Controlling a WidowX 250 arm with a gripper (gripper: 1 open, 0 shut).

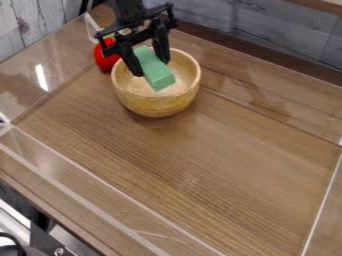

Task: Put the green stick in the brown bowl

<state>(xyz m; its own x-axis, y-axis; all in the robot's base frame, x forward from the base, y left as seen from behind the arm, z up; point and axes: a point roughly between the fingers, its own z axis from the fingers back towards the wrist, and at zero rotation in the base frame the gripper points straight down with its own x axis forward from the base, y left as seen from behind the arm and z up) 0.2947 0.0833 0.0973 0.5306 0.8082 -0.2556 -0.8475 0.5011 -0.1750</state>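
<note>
The green stick (158, 72) is a light green flat block held tilted over the inside of the brown bowl (174, 98), its lower end down inside the rim. My gripper (148, 58) reaches down from above and is shut on the stick's upper part, with one black finger (135, 62) on its left side and the other on its right. The bowl is round, pale tan wood, and stands on the wooden table at the upper left. Whether the stick's lower end touches the bowl's floor cannot be told.
A red ball-like object (102, 55) lies just left of the bowl, partly behind my gripper. Clear plastic walls (40, 80) fence the wooden table (201, 170) on all sides. A grey plank wall runs along the back.
</note>
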